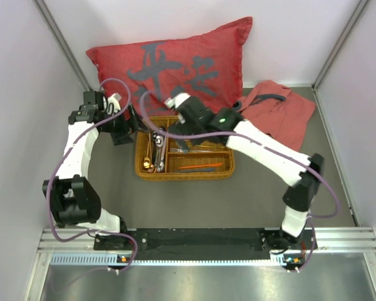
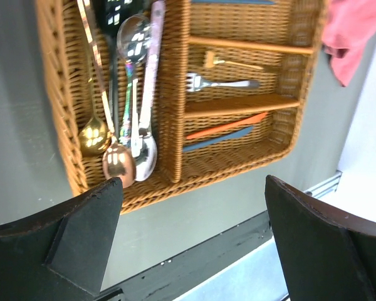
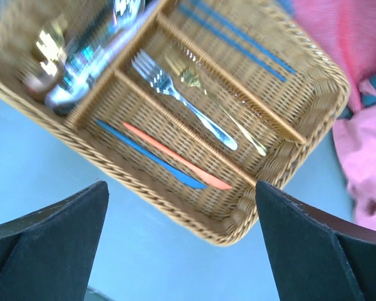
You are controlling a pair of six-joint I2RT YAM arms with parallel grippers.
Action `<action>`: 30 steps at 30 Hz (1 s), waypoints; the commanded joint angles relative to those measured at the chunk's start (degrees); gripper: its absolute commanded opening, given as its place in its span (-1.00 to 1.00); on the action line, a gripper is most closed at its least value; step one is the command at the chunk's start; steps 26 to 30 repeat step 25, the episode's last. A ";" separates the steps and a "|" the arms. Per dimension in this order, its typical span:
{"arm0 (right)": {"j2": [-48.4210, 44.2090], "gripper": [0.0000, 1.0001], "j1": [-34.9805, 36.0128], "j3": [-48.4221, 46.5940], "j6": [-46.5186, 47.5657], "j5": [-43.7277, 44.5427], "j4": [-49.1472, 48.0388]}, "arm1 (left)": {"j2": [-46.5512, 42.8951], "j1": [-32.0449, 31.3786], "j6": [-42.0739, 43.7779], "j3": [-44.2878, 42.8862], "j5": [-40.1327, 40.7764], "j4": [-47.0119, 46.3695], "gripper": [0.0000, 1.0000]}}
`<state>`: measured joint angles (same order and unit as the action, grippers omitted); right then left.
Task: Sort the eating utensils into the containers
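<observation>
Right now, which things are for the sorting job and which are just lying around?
For the job: tray, spoons, forks, knives, chopsticks.
Just lying about: red cushion, cloth.

Tray (image 1: 188, 176) on surface (image 1: 175, 207), cushion (image 1: 175, 63) behind. Spoons (image 1: 151, 150) in long left compartment; forks (image 2: 222, 81) middle right; knives (image 1: 200, 166) nearest.

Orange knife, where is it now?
In the top view, the orange knife lies beside the blue knife in the wicker tray's bottom short compartment.
</observation>
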<state>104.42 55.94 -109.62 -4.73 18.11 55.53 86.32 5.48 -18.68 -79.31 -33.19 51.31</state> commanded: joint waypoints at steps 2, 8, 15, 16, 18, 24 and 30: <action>-13.70 0.98 -6.98 2.38 -12.04 -4.66 -2.96 | -3.97 -0.20 0.83 -2.17 -4.25 -2.27 0.97; -26.10 0.98 -14.02 14.69 -17.50 -4.94 -7.18 | -6.60 -0.29 0.83 0.12 -6.27 -3.76 0.97; -35.59 0.98 -14.81 24.17 -18.66 1.40 -14.63 | -9.68 -0.38 2.33 1.52 -7.94 -4.11 0.97; -38.13 0.98 -14.90 25.59 -17.34 1.14 -16.75 | -9.94 -0.38 2.33 1.70 -7.86 -4.11 0.97; -40.78 0.98 -14.81 30.23 -14.88 1.31 -22.01 | -10.82 -0.38 2.77 2.31 -7.42 -4.02 0.97; -52.99 0.98 -14.90 46.06 -21.53 10.87 -33.98 | -12.23 -0.64 3.91 3.55 -8.82 -4.81 0.97; -54.22 0.98 -14.72 47.99 -20.94 14.11 -36.69 | -12.23 -0.64 4.00 3.46 -8.56 -4.90 0.97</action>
